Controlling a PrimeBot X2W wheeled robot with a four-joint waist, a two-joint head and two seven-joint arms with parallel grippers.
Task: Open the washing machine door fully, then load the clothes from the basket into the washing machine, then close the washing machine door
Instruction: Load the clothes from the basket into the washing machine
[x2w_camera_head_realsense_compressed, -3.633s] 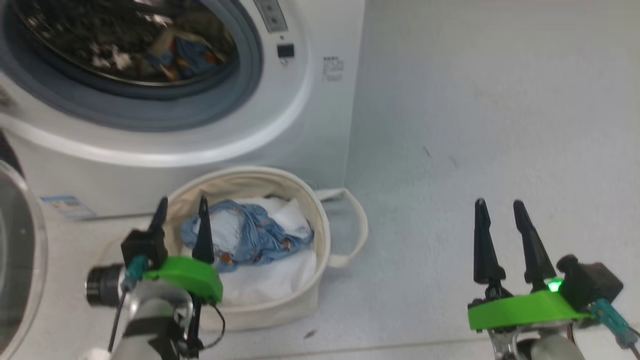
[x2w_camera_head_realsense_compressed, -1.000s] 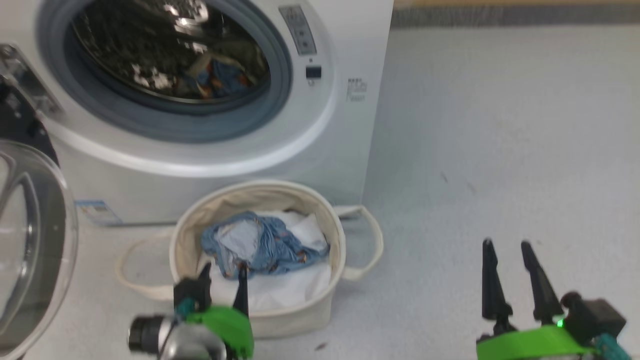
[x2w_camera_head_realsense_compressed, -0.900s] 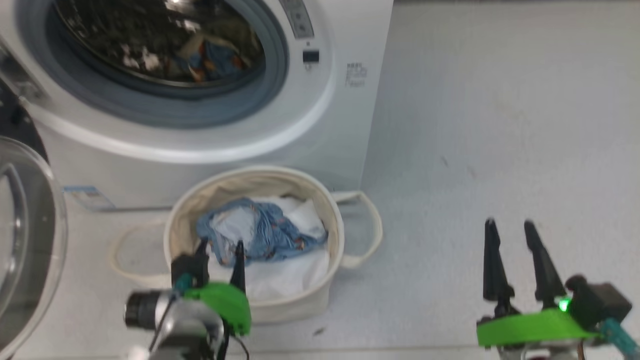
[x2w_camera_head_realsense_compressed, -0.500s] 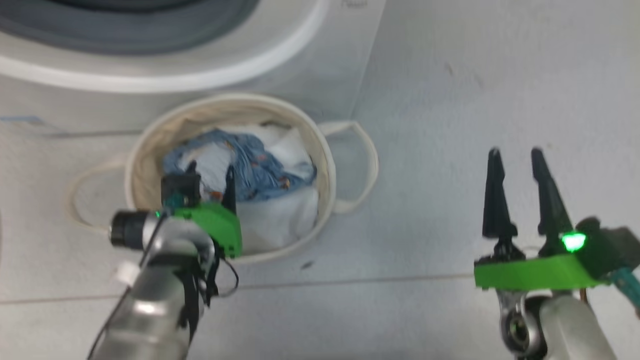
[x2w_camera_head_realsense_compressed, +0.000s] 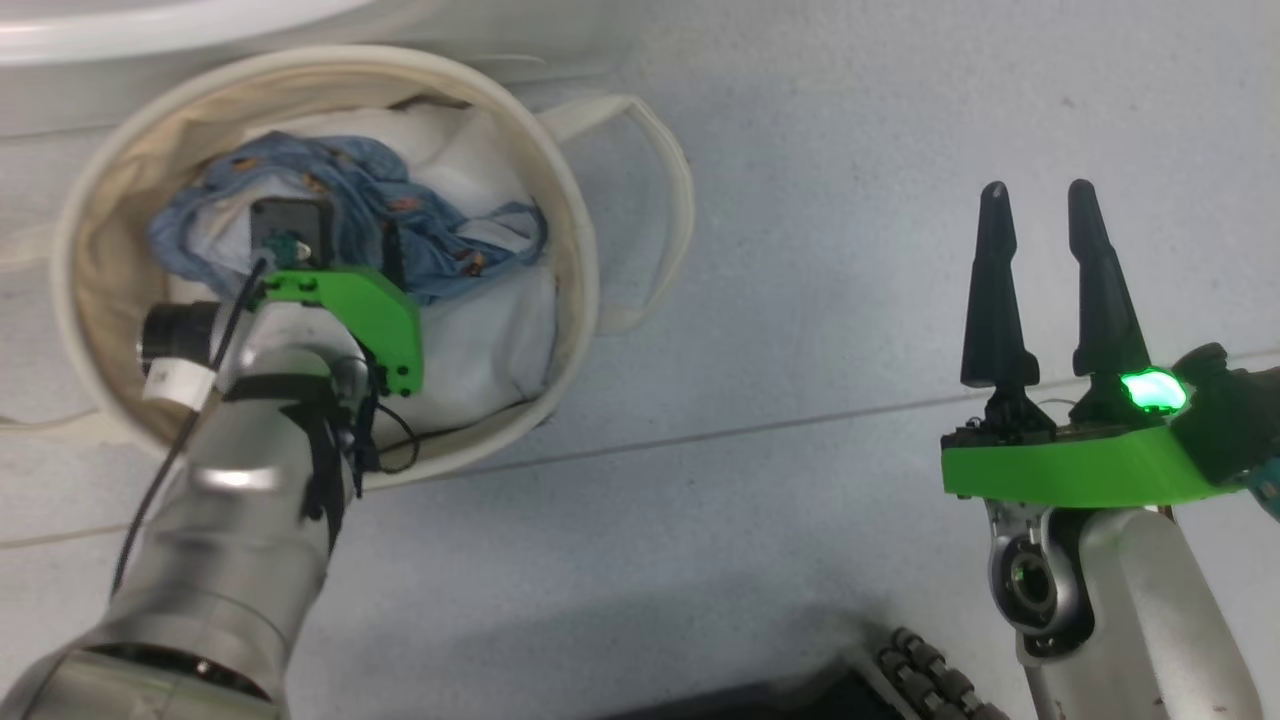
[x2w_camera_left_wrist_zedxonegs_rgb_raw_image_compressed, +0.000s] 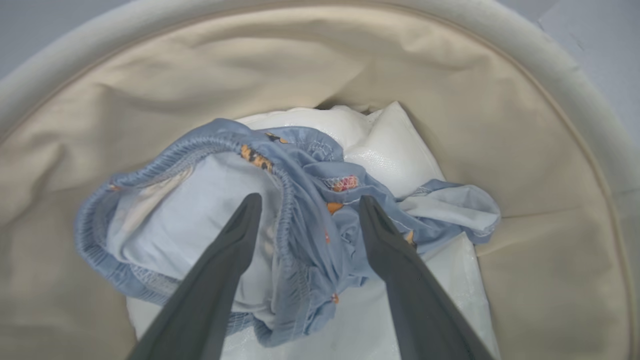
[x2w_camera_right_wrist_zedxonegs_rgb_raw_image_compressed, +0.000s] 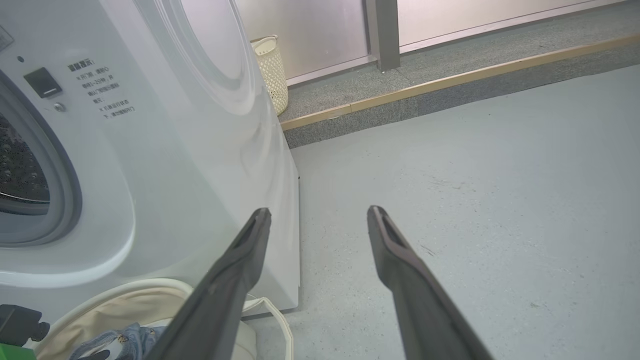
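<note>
Counting: baskets 2 | blue garment (x2w_camera_left_wrist_zedxonegs_rgb_raw_image_compressed: 305, 200) 1 | white sheet (x2w_camera_left_wrist_zedxonegs_rgb_raw_image_compressed: 385, 145) 1

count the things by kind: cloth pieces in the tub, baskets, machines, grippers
cloth pieces: 2, light blue elastic-waisted garment, plain white sheet
baskets: 2, round cream canvas tub, cream perforated bin by the far wall
machines: 1, big white front-loading washing machine
grippers: 2, left gripper, right gripper, both open
total: 7
</note>
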